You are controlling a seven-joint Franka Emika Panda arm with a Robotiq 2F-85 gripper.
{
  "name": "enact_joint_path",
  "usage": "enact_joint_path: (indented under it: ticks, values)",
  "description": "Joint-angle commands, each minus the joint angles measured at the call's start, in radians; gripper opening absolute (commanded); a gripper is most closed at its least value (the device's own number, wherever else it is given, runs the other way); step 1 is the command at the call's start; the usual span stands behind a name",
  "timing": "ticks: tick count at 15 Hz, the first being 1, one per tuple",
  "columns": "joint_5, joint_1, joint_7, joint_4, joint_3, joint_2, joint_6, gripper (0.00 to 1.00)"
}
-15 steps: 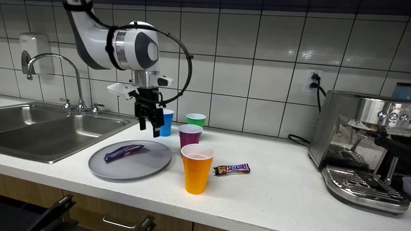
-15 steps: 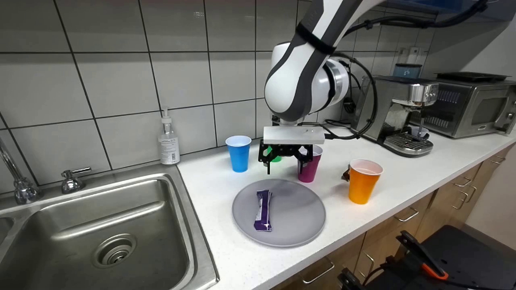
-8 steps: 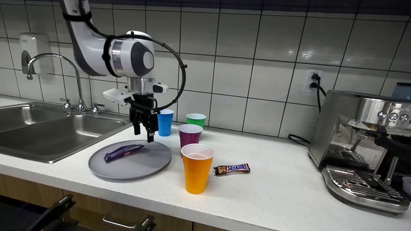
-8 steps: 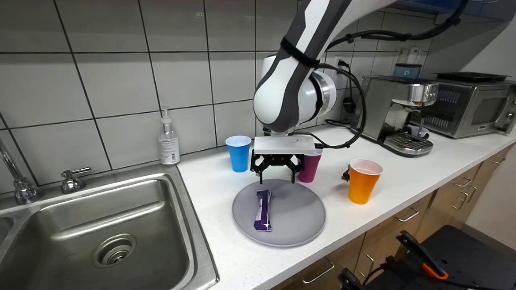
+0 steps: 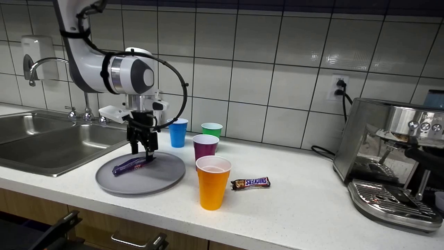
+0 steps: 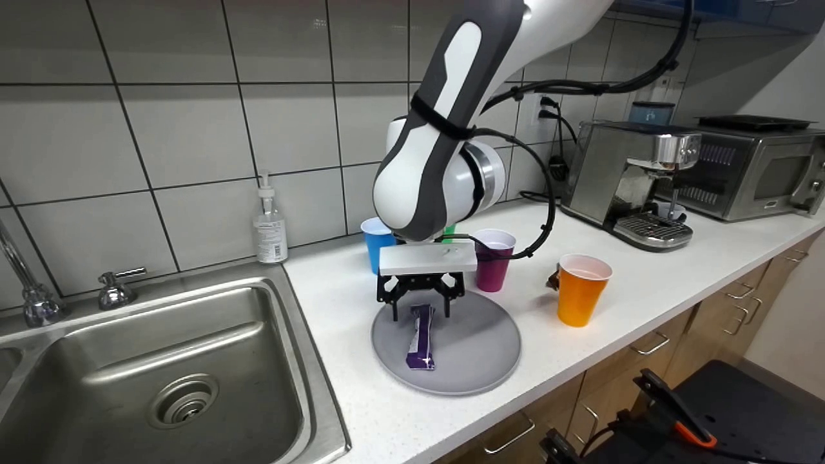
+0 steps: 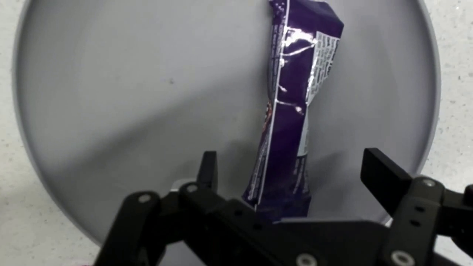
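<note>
A purple-wrapped bar lies on a round grey plate in both exterior views; the bar and plate show here, as do the bar and plate. My black gripper points down over the plate's back part. In an exterior view the gripper has one finger on each side of the bar's far end. In the wrist view the open gripper has the bar between its spread fingers, with gaps on both sides. It holds nothing. The bar's far end is partly hidden by the gripper body.
A maroon cup, orange cup, blue cup and green cup stand beside the plate. A Snickers bar lies behind the orange cup. A sink and coffee machine flank the area.
My gripper has come down and moved toward the sink and the plate, from above the plate's back edge to around the bar's far end. It stays open; the bar has not moved.
</note>
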Motion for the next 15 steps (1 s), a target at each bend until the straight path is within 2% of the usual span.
enact_joint_path:
  ticks: [1,15]
  values:
    - [0.05,0.003,-0.033,0.028,0.013,0.014,-0.006,1.0]
    - [0.049,0.017,-0.025,-0.006,0.002,0.014,-0.024,1.0]
